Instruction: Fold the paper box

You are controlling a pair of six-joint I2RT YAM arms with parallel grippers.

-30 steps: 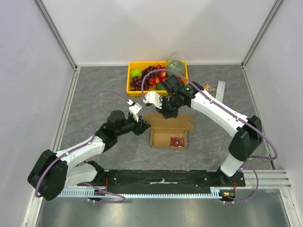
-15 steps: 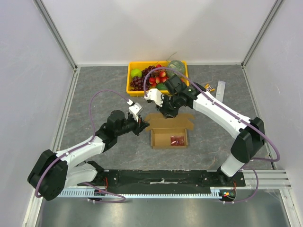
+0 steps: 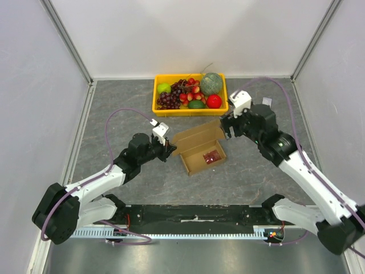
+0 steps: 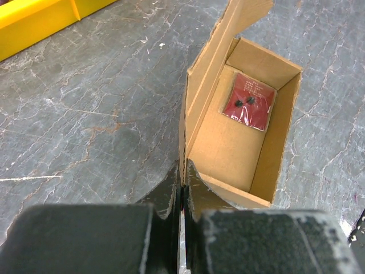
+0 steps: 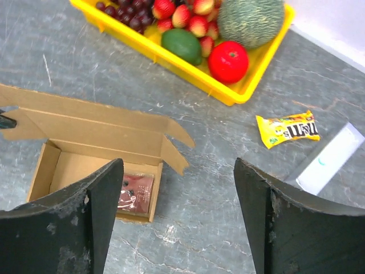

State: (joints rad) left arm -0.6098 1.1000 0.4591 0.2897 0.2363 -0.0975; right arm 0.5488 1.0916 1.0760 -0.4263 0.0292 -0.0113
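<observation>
The brown paper box lies open in the middle of the table, turned at a slant, with its lid flap standing up along the far side. A small dark-red packet rests on its floor. My left gripper is shut on the left end of the box's raised lid. In the left wrist view its fingertips pinch that cardboard edge of the lid. My right gripper hangs open, up and to the right of the box, holding nothing. In the right wrist view its jaws stand wide apart over bare table beside the box.
A yellow fruit tray with grapes, strawberries, a melon and a red fruit stands at the back. A yellow candy packet and a white strip lie to the right of the box.
My right gripper let go of the lid, opened and drew back to the right. My left gripper closed on the left end of the box's lid. The box has turned at a slant.
</observation>
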